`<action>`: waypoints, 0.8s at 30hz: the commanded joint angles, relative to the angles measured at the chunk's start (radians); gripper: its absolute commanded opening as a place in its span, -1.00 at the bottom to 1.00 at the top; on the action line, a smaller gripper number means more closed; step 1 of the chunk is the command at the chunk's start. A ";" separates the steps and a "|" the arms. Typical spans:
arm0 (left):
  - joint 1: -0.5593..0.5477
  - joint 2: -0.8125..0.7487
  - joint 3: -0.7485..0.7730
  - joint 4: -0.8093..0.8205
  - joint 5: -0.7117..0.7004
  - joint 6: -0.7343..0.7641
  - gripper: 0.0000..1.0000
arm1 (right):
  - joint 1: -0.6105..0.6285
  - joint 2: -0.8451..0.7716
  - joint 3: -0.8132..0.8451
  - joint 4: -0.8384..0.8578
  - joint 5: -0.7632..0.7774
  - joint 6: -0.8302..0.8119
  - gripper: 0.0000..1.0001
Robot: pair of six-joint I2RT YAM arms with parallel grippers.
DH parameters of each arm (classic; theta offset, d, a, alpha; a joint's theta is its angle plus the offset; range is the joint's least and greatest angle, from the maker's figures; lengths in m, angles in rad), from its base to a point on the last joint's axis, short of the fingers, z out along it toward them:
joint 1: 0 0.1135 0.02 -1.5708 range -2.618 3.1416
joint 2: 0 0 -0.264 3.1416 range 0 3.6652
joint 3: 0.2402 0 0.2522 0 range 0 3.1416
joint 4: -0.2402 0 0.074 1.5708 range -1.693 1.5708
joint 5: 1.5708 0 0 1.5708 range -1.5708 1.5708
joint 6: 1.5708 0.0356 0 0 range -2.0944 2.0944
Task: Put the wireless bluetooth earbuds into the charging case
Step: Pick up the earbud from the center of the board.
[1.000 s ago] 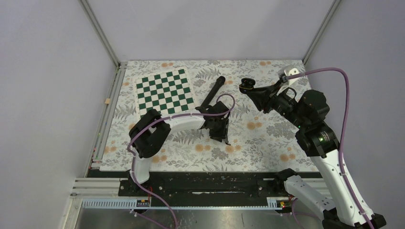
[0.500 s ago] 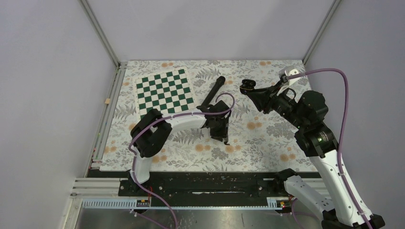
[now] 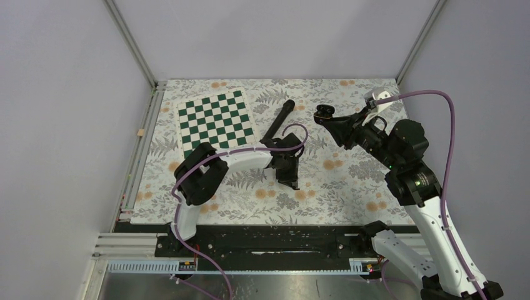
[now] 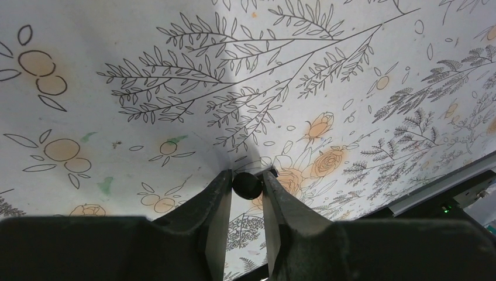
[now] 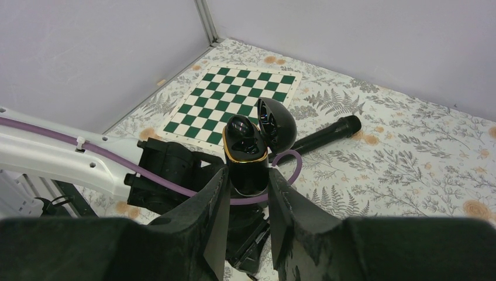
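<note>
White tabletop [image 3: 350, 181] with grey ferns and orange blooms; green-and-white checked board [image 3: 216, 120]; black tube [image 3: 278, 122]; gold-rimmed black case [image 5: 245, 170]; black earbud [image 4: 247, 184]; purple cable [image 5: 41, 133].

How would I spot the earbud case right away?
Start at the green-and-white chessboard, then look right, past the long black tube. There the right gripper holds up the charging case: a shiny black egg with a gold rim, its lid flipped open.

Plain grey walls [image 3: 262, 37] — floral-print tabletop [image 3: 350, 181], aluminium corner posts [image 3: 129, 40].
</note>
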 commanded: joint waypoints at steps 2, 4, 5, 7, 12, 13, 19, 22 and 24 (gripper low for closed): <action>-0.006 0.016 0.033 -0.016 -0.026 -0.018 -0.52 | -0.012 -0.014 0.001 0.053 -0.004 0.012 -1.00; -0.006 0.011 0.031 -0.017 -0.029 -0.017 -0.56 | -0.012 -0.013 0.002 0.053 -0.006 0.015 -1.00; -0.006 0.008 0.032 -0.017 -0.031 -0.014 -0.60 | -0.012 -0.011 0.003 0.054 -0.006 0.015 -1.00; -0.005 0.001 0.036 -0.020 -0.040 -0.010 -0.63 | -0.012 -0.009 0.004 0.056 -0.007 0.016 -1.00; 0.006 -0.031 0.027 -0.011 -0.061 -0.001 -0.98 | -0.014 -0.014 0.000 0.057 -0.004 0.012 -1.00; 0.008 -0.040 0.024 -0.004 -0.061 0.008 -1.00 | -0.014 -0.015 0.000 0.056 -0.003 0.010 -1.00; 0.025 -0.101 0.044 0.019 -0.065 0.195 -1.00 | -0.017 -0.024 -0.002 0.054 0.002 0.008 -1.00; 0.034 -0.120 0.060 0.008 -0.098 0.329 -1.00 | -0.020 -0.025 -0.005 0.054 0.004 0.010 -1.00; 0.040 -0.127 0.074 -0.008 -0.104 0.407 -1.00 | -0.021 -0.027 -0.009 0.054 0.002 0.008 -1.00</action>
